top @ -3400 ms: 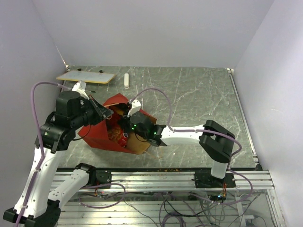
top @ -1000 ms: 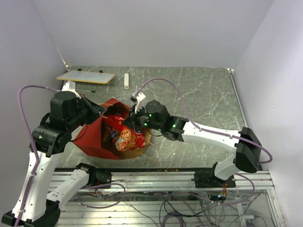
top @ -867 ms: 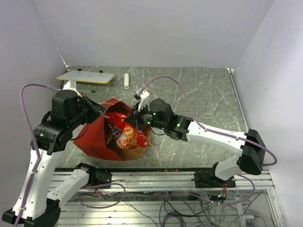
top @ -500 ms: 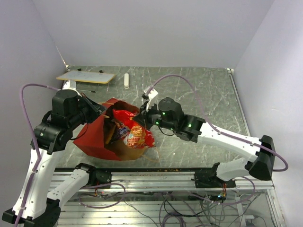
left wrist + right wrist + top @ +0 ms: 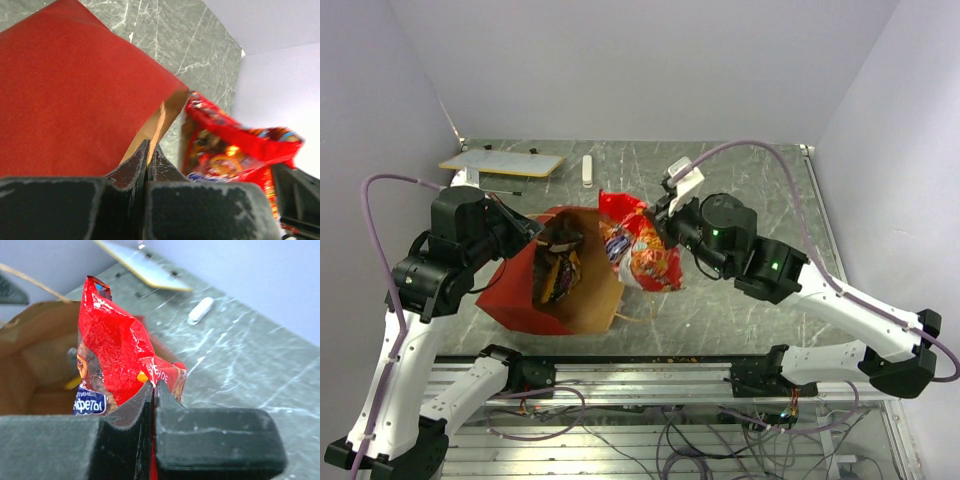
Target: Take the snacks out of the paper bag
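The right gripper (image 5: 153, 390) is clenched on the top edge of the red packet (image 5: 642, 255), which hangs just beside the bag (image 5: 515, 290) mouth, mid-table. The left gripper (image 5: 148, 150) pinches the bag's handle toward the left edge, holding the bag open; more snacks (image 5: 558, 270) lie inside. A good finish is to carry the packet right, over bare table (image 5: 750, 200), lower it, then let go.

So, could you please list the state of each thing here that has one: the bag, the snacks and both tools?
paper bag: mouth open, handle clamped by the left tool.
red snack bag: outside the paper bag, held by the right tool.
smaller packets: inside the paper bag.
left tool: shut on the paper bag's handle.
right tool: shut on the red snack bag.
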Robot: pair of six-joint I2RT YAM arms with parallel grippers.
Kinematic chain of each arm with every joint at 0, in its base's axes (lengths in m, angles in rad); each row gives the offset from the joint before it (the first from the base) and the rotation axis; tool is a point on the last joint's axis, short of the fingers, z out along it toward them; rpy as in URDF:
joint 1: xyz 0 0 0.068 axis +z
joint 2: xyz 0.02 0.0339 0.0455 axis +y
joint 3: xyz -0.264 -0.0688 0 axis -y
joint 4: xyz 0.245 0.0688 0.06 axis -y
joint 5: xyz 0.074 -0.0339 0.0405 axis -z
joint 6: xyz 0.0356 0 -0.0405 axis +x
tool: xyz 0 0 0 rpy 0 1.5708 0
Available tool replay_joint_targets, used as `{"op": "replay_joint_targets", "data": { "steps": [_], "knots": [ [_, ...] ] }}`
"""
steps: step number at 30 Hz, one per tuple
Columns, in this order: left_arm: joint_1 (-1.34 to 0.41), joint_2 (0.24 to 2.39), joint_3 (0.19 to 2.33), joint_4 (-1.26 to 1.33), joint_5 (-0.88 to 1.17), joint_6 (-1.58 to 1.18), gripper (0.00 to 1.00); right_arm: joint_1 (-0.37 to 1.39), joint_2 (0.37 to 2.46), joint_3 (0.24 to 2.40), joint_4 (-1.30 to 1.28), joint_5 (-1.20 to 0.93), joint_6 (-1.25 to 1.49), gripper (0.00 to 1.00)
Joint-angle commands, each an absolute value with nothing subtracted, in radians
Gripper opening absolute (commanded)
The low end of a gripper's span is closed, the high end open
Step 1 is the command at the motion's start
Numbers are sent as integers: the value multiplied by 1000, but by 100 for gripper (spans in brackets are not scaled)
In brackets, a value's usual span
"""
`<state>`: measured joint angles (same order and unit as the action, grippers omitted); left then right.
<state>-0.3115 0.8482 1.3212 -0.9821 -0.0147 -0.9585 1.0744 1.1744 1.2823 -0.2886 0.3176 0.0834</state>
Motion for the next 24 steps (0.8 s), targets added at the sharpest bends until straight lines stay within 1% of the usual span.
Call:
{"op": "replay_joint_targets", "data": {
  "steps": [1, 3, 5, 9, 12, 17, 20, 22, 24],
  "knots": [
    [-316, 836, 1342, -977, -21, -963, 7, 1059, 1141, 1384, -126, 641, -60, 0],
    [-316, 837, 1344, -982, -17, -956, 7, 1036, 1166, 1397, -107, 710, -77, 0],
    [-316, 842, 1349, -992, -16, -946, 7, 988, 1200, 1415, -123, 733, -45, 0],
    [-316, 855, 1350, -992, 7, -927, 7, 845, 1259, 1462, -173, 658, 99, 0],
    [-316, 870, 1349, -984, 27, -910, 7, 770, 1296, 1479, -195, 617, 151, 0],
    [-316, 894, 1348, -971, 74, -873, 7, 629, 1357, 1419, -236, 674, 297, 0],
    [-316, 922, 1367, -985, 93, -817, 7, 513, 1404, 1371, -244, 658, 372, 0],
    [-316, 947, 1397, -1011, 102, -769, 7, 435, 1448, 1349, -236, 624, 379, 0],
    [-316, 959, 1409, -1029, 114, -742, 7, 383, 1493, 1337, -238, 635, 369, 0]
  ]
}}
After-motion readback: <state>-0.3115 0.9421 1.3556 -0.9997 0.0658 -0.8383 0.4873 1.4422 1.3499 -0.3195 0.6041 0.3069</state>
